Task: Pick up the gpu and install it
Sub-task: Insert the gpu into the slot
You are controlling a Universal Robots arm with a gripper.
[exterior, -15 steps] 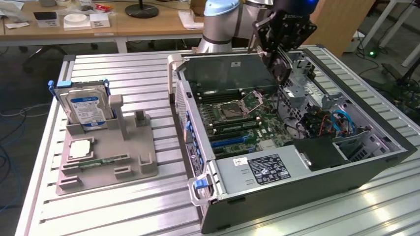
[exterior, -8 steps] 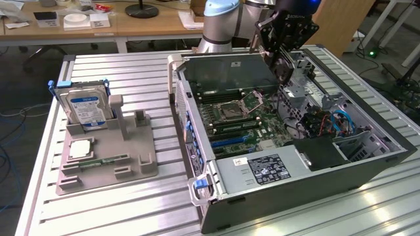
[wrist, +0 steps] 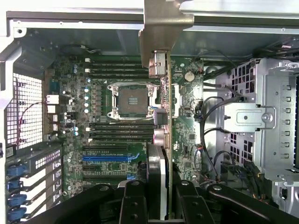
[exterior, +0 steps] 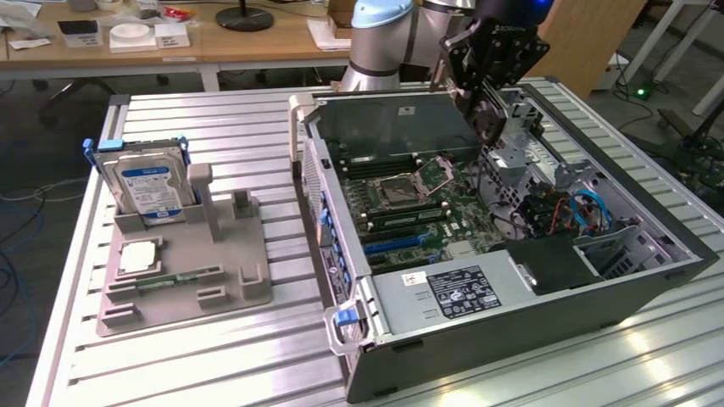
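**Wrist view: gpu clamped over the open case, with little room for error**

Nearest the camera, the tool is partly closed, its black fingers pinching the gpu from both sides. The card runs edge-on away from the fingers, with its silver bracket at the far end. It hangs above the motherboard, clear of it and seated in nothing.

Under the card's line lie the bare CPU socket and the memory slots, with the blue slot off to one side. As I read it, the card is not lined up over that slot, so a straight descent could land its edge on board components or the socket's exposed contacts. A slight tilt in the grip would probably jam one end of the connector first.

Beyond, black cables loop close beside the card, next to the drive cage, and could snag it. At the far wall the bracket could catch on the case rim rather than slide into its opening.

In the exterior view the case lies open on the ribbed table, and the arm reaches in from behind. The grip looks narrow, so the card may slip or pivot if pressed hard.
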